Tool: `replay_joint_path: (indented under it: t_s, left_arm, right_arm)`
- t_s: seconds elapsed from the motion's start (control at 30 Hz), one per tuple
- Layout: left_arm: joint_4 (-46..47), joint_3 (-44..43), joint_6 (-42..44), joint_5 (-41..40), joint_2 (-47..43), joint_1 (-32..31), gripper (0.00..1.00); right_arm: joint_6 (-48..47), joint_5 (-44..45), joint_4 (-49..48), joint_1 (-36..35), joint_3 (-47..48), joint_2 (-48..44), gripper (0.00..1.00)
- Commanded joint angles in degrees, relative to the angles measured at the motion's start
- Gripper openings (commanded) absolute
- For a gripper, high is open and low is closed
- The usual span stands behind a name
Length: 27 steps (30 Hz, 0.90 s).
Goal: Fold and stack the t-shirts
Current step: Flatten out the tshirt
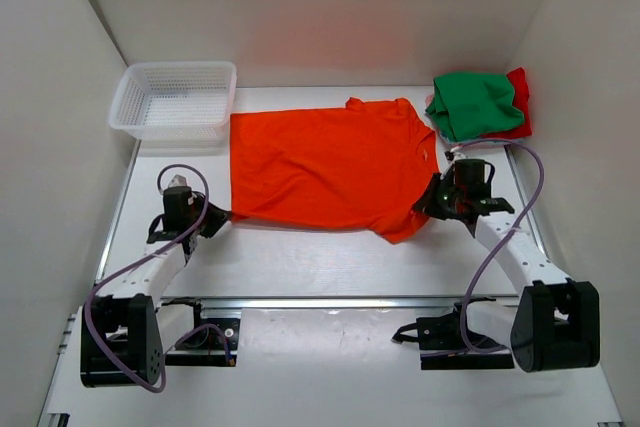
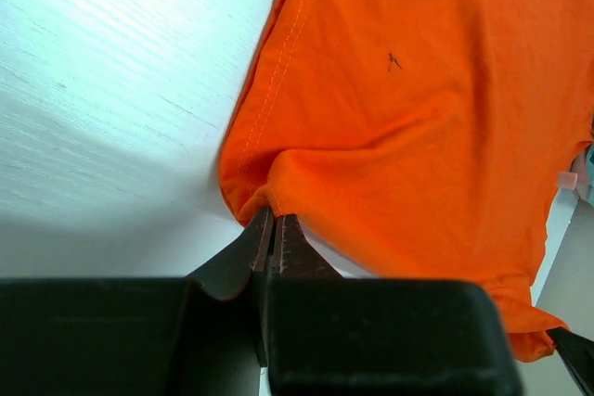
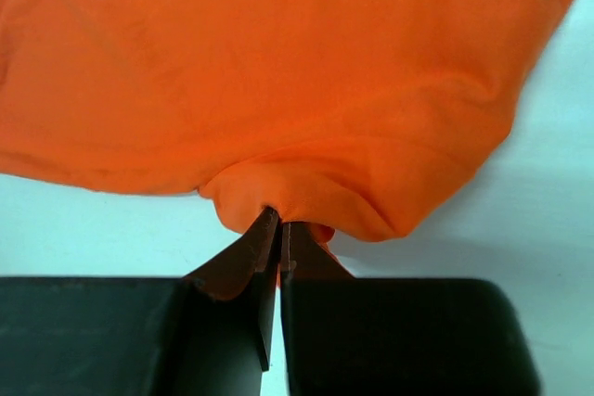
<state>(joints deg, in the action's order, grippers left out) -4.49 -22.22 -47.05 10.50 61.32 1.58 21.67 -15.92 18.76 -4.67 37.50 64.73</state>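
The bright orange t-shirt (image 1: 325, 167) lies spread flat across the middle of the table, collar to the right. My left gripper (image 1: 222, 219) is shut on its near left hem corner; the wrist view shows the jaws pinching the orange cloth (image 2: 418, 108) at the gripper tips (image 2: 275, 218). My right gripper (image 1: 430, 205) is shut on the near right sleeve; the jaws pinch a bunched fold of the shirt (image 3: 297, 90) at the gripper tips (image 3: 278, 220). The green t-shirt (image 1: 475, 102) lies folded on the red t-shirt (image 1: 518, 107) at the back right.
A white plastic mesh basket (image 1: 176, 100) stands at the back left, touching the orange shirt's far left corner. White walls enclose the table on three sides. A metal rail (image 1: 330, 299) runs along the near edge.
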Motion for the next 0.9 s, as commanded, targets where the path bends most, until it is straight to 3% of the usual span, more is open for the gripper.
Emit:
replay_joint_path:
  t_s: [0.0, 0.2, 0.5, 0.7, 0.87]
  left_arm:
    - [0.2, -1.2, 0.2, -0.9, -1.2, 0.9, 0.0]
    - [-4.5, -4.8, 0.9, -1.0, -4.4, -0.4, 0.0]
    - [-10.3, -1.3, 2.1, -0.7, -13.9, -0.2, 0.0]
    - [-10.6, 1.7, 1.9, -0.5, -15.6, -1.0, 0.0]
    - [-8.2, 3.9, 1.4, -1.8, -13.2, -0.2, 0.0]
  right_arm:
    - [-2.9, 0.3, -1.9, 1.8, 7.1, 1.1, 0.0]
    - [-3.5, 2.9, 5.2, 2.0, 12.0, -3.1, 0.0]
    - [-1.0, 0.0, 11.8, 0.7, 3.9, -15.2, 0.0]
    - [-0.9, -1.0, 11.7, -0.1, 2.1, -14.5, 0.0]
    - [-2.4, -2.6, 8.8, 0.1, 3.0, -8.5, 0.0]
